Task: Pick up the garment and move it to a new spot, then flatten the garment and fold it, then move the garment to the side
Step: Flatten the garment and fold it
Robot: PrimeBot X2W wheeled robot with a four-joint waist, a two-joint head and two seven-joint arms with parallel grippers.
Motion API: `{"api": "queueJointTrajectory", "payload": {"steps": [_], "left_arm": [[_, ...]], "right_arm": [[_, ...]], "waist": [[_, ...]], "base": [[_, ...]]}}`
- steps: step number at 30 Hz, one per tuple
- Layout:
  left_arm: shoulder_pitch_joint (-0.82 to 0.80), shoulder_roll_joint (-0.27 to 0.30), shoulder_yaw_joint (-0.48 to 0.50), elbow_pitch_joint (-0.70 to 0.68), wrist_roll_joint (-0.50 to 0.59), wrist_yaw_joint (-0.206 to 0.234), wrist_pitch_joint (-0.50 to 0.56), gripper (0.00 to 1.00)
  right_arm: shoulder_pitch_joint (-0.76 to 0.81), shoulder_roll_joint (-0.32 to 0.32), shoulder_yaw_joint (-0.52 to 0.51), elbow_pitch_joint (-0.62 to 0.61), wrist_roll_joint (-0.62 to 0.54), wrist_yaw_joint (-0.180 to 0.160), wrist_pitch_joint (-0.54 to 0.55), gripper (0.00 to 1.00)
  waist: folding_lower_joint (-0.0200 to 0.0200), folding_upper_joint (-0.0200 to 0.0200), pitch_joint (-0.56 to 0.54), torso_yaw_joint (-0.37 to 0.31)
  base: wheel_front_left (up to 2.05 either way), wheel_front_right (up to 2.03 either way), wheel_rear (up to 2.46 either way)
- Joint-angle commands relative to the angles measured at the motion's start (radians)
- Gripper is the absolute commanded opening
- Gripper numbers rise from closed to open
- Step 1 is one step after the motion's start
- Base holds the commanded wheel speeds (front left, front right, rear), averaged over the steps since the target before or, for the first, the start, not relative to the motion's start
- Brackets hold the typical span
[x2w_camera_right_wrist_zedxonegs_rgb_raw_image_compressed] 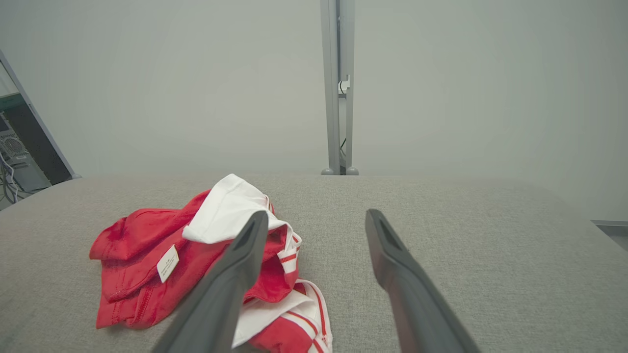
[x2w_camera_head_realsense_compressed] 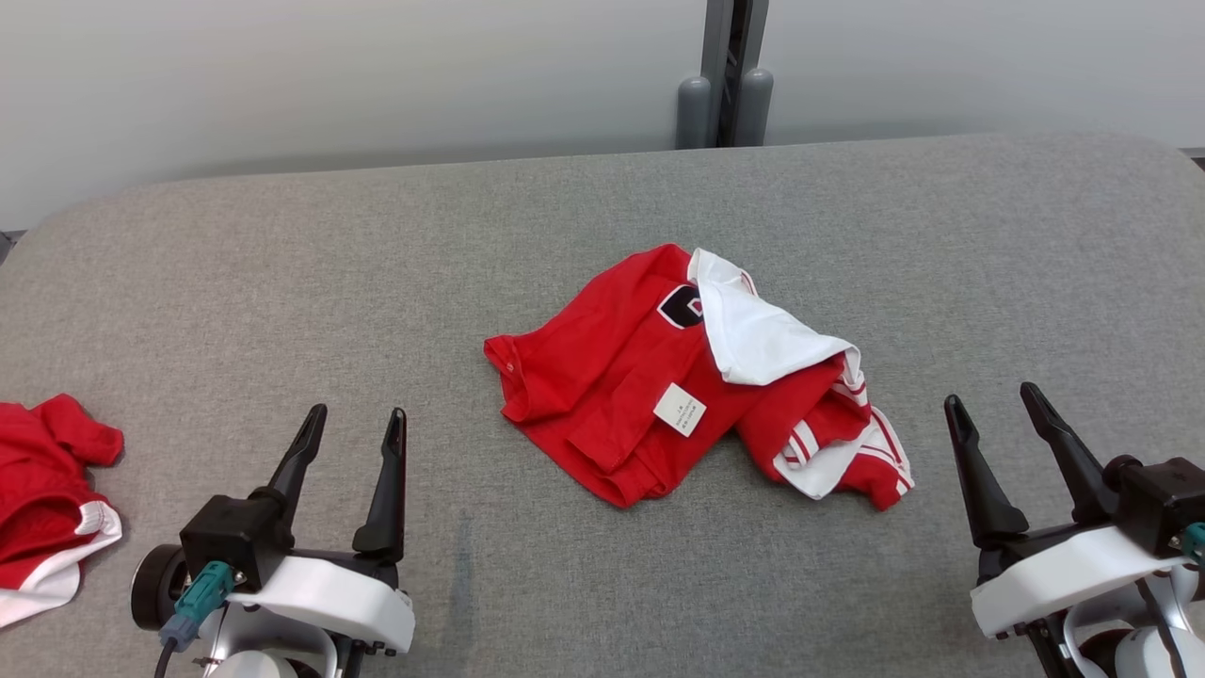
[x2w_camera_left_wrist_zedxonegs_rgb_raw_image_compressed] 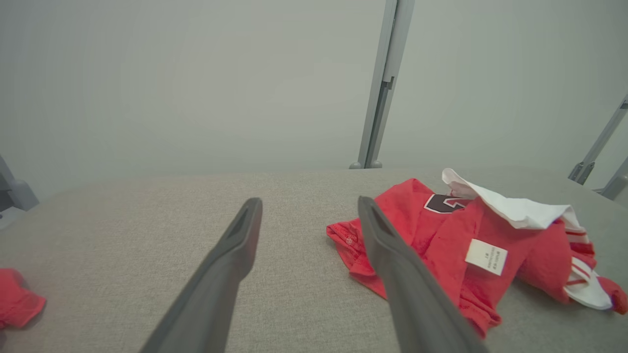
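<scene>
A crumpled red and white garment (x2w_camera_head_realsense_compressed: 659, 377) lies in the middle of the grey table (x2w_camera_head_realsense_compressed: 377, 254), with a white label and a dark patch facing up. It also shows in the left wrist view as the garment (x2w_camera_left_wrist_zedxonegs_rgb_raw_image_compressed: 441, 235) and in the right wrist view as the garment (x2w_camera_right_wrist_zedxonegs_rgb_raw_image_compressed: 147, 264). My left gripper (x2w_camera_head_realsense_compressed: 356, 422) rests open at the lower left, well short of the cloth. My right gripper (x2w_camera_head_realsense_compressed: 996, 397) stands open at the lower right, apart from the garment's striped edge. Both hold nothing. The open fingers frame mostly bare table in their wrist views.
A second red and white garment (x2w_camera_head_realsense_compressed: 47, 490) lies at the table's left edge near my left arm, seen also in the left wrist view (x2w_camera_left_wrist_zedxonegs_rgb_raw_image_compressed: 17, 304). A grey post (x2w_camera_head_realsense_compressed: 730, 75) stands behind the table's far edge against a pale wall.
</scene>
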Motion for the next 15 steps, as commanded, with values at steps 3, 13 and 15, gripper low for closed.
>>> {"api": "queueJointTrajectory", "payload": {"steps": [3, 13, 15], "left_arm": [[-0.015, 0.008, -0.002, 0.003, -0.005, -0.004, 0.000, 1.00], [-0.058, -0.013, -0.029, 0.013, 0.004, -0.019, -0.015, 1.00], [-0.075, -0.023, -0.038, 0.020, 0.006, -0.026, -0.020, 1.00]], "right_arm": [[0.003, -0.007, 0.000, -0.009, -0.007, 0.000, 0.010, 1.00], [-0.097, -0.076, 0.129, 0.020, -0.061, 0.000, 0.061, 1.00], [-0.124, -0.092, 0.170, 0.035, -0.063, 0.000, 0.074, 1.00]], "waist": [[0.0000, 0.0000, 0.002, 0.005], [0.0000, 0.0000, 0.053, 0.070], [0.0000, 0.0000, 0.071, 0.097]], "base": [[0.00, 0.00, 0.00], [0.00, 0.00, 0.00], [0.00, 0.00, 0.00]]}}
